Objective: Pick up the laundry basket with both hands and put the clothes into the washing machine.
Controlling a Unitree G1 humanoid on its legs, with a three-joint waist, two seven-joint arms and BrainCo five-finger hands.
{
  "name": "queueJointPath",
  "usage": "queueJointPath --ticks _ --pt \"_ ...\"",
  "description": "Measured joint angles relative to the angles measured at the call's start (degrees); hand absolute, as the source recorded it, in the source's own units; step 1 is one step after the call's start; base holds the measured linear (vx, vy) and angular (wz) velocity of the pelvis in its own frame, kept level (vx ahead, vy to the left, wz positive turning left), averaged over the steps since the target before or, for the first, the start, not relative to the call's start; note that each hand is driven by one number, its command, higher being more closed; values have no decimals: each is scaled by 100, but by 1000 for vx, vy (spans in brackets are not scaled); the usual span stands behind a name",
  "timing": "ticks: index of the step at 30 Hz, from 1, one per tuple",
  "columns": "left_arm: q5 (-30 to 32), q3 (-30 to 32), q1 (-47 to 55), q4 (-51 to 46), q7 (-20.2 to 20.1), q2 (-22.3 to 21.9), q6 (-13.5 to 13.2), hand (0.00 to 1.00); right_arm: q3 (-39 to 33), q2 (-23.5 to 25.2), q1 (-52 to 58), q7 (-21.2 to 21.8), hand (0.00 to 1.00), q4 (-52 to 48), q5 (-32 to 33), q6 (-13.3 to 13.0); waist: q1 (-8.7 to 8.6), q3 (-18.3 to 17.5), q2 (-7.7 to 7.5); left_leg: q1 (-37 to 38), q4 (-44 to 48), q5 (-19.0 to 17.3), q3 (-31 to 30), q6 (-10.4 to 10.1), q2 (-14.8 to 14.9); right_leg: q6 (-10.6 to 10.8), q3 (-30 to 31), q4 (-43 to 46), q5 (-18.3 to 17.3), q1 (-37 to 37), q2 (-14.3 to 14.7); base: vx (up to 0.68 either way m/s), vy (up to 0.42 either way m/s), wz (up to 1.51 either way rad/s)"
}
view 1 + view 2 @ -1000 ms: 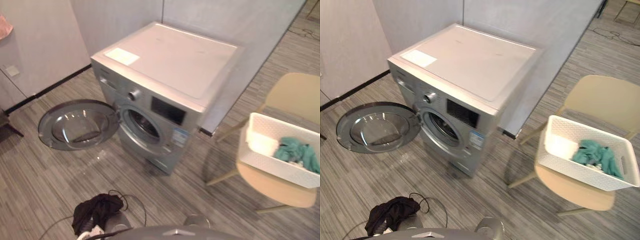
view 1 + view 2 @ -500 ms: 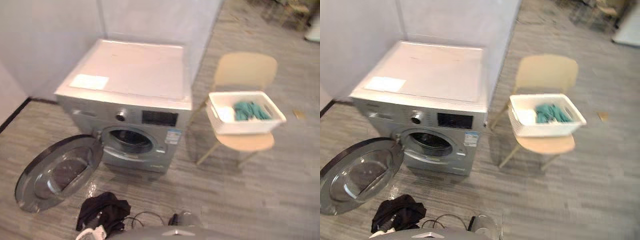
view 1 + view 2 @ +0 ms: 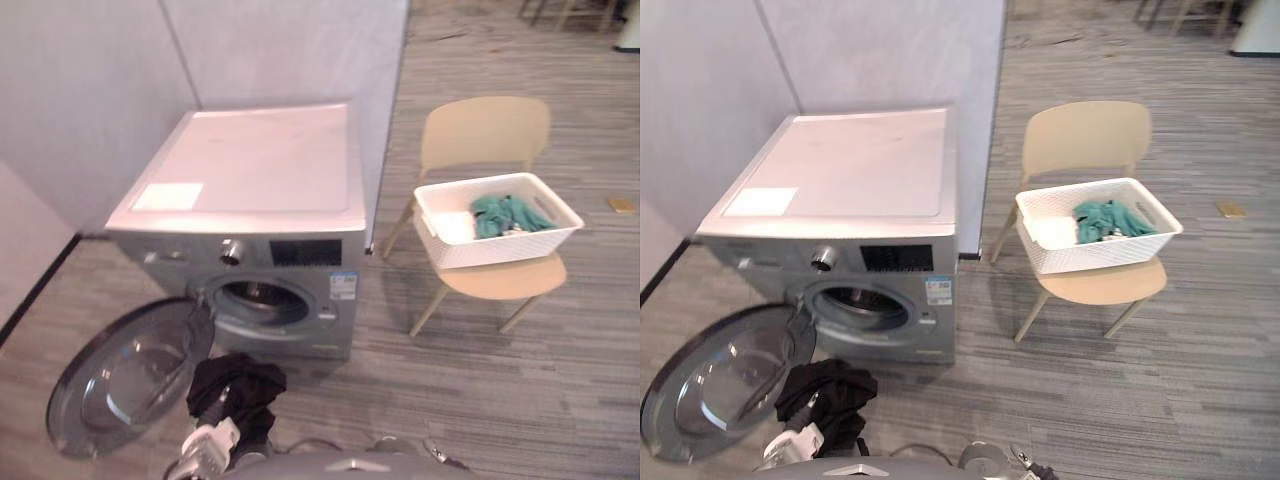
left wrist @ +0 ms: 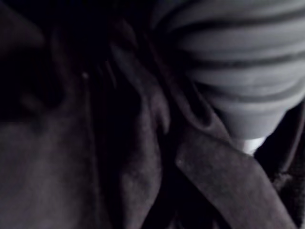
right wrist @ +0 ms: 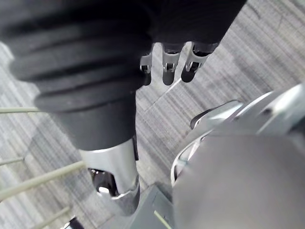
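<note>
Basket waits ahead on the right, well apart from both hands.
The white plastic laundry basket [image 3: 1095, 255] sits on the pale yellow chair [image 3: 1090, 140], its long side running left to right, with green clothes [image 3: 1105, 218] inside. The grey washing machine [image 3: 840, 180] stands beside it, round door [image 3: 720, 375] open. The right hand [image 5: 167, 67] hangs loose and empty, and looks nearer. The left hand [image 4: 238, 71] is nearly closed.

The grey floor [image 3: 1200, 380] carries the washing machine [image 3: 845, 180] and a beige chair [image 3: 1088, 135], the laundry basket [image 3: 1100, 255] on its seat
</note>
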Motion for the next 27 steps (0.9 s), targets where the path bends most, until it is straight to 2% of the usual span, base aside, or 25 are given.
queueJointPath --ticks 1,3,4,5,6,7,9,12,15,17,20,25,27 --pt "-87 -115 -6 1 13 50 -12 100 55 -9 -59 -3 0 -15 87 -8 31 11 -17 -40 -372 -219 4 30 6 19 31 -18 15 -22 -50 161 159 -67" --pt "-101 -256 41 8 31 88 0 100 55 71 -105 -11 0 -168 121 -43 101 16 -37 339 -2191 -301 54 37 -29 101 242 106 91 -195 -99 214 235 -79" --pt "-100 -295 39 26 48 87 12 100 54 97 -117 -11 0 -198 121 -62 91 29 -59 482 -2630 -284 51 44 -104 107 307 211 83 -263 -118 178 257 -60" --pt "-96 -398 23 46 85 81 42 100 42 123 -132 -11 0 -232 125 -67 76 45 -108 759 -3313 -315 65 -110 -288 251 447 497 0 -444 -197 184 272 -29" --pt "-92 -515 -66 89 127 94 60 100 -27 192 -160 -11 0 -198 128 -58 43 76 -298 946 -3596 -362 156 -208 -570 382 574 712 -89 -618 -415 187 277 -21" --pt "-97 -707 -152 48 126 185 58 100 -50 293 -151 -11 0 -151 127 -54 43 178 -428 924 -3591 -354 226 -156 -719 405 634 718 -28 -687 -567 138 202 -4" --pt "-96 -937 -219 63 127 276 76 100 -141 408 -116 -11 0 -160 151 -57 -18 227 -504 822 -3467 -424 292 -39 -832 444 623 665 59 -693 -698 107 165 -1" --pt "-98 -1306 -387 -94 129 277 74 100 -153 320 -173 -8 0 -172 176 -65 -35 459 -479 665 -3260 -520 314 87 -879 446 619 500 253 -724 -760 38 150 0" --pt "-227 -1565 -653 -464 189 251 22 100 -109 203 -281 -14 0 -312 190 -86 9 766 -376 165 -3012 -672 386 146 -789 537 653 465 390 -1106 -714 -38 98 -12" --pt "-388 -1781 -927 -775 256 277 11 100 3 199 -336 -80 0 -444 232 -110 77 1087 -444 -188 -2837 -756 448 148 -662 537 715 487 468 -1446 -624 -100 38 -17" --pt "-579 -1989 -1248 -1130 361 341 -32 100 252 188 -361 -118 0 -670 383 -143 88 1387 -550 -684 -2526 -846 422 172 -509 535 729 695 465 -1896 -560 -121 6 -7" --pt "-998 -1909 -2050 -1743 633 427 -95 100 566 150 -471 -132 0 -1255 640 -311 82 1796 -582 -1830 -1878 -949 314 240 -302 501 793 1256 436 -3008 -524 -126 -8 -8" --pt "-1246 -1680 -2583 -1855 857 600 -157 100 648 119 -473 -230 0 -1421 767 -388 77 1870 -622 -2402 -1581 -988 261 275 -174 468 828 1514 416 -3573 -477 -108 -30 -12"
